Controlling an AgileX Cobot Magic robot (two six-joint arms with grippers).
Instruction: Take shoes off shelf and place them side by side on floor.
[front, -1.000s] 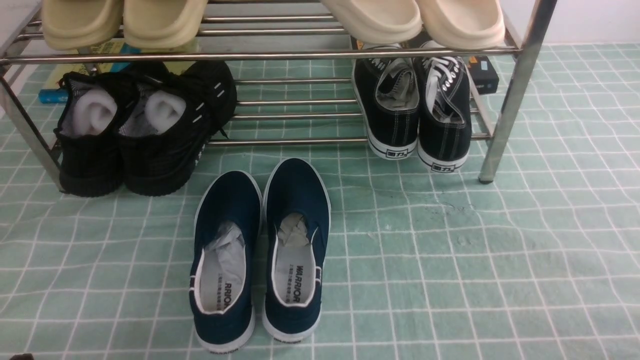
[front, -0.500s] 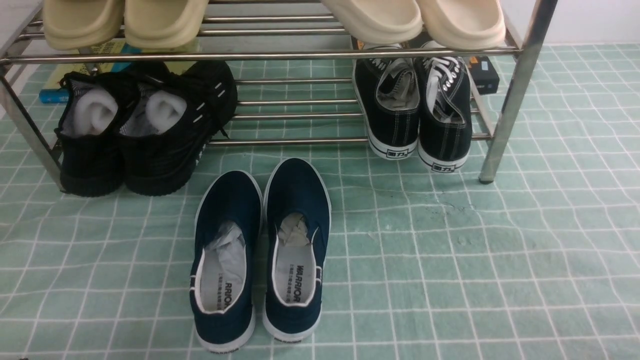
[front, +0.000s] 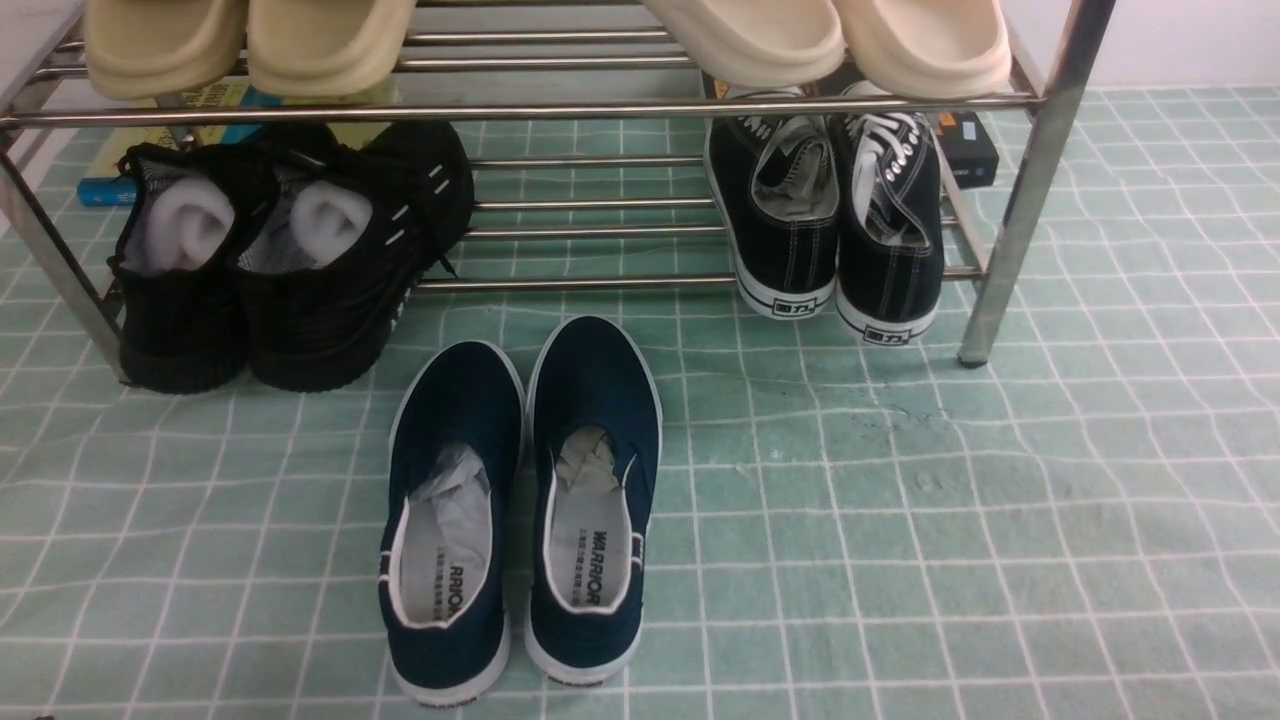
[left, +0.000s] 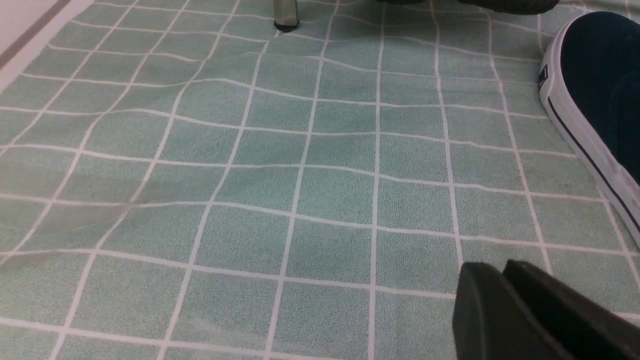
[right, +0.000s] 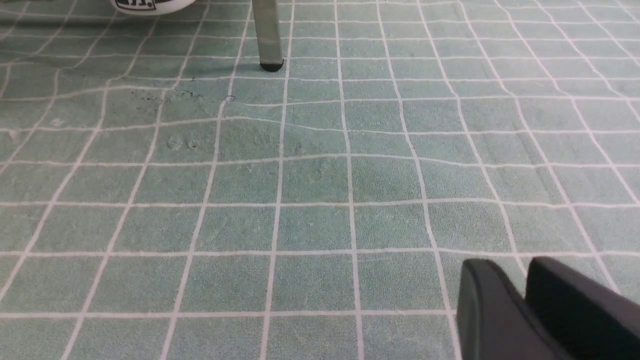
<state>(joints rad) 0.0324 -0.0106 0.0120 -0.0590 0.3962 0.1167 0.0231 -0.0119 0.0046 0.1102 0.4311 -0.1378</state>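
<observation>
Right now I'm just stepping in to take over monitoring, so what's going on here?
Nothing is being handled. The navy slip-on shoes sit side by side on the green gridded floor, in front of the chrome shelf. Both end effectors look empty over bare floor: the left end effector shut near one navy shoe, the right end effector part open off by the shelf's leg.

Navy shoes (front: 520, 500) (white-trimmed) on pale green, white-gridded floor (front: 900, 500); chrome shelf (front: 1030, 180).

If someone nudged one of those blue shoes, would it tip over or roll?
Probably neither: each blue shoe sits flat on a wide white sole on the floor. The cloth upper likely gives when squeezed, though paper stuffing should hold its shape.
</observation>
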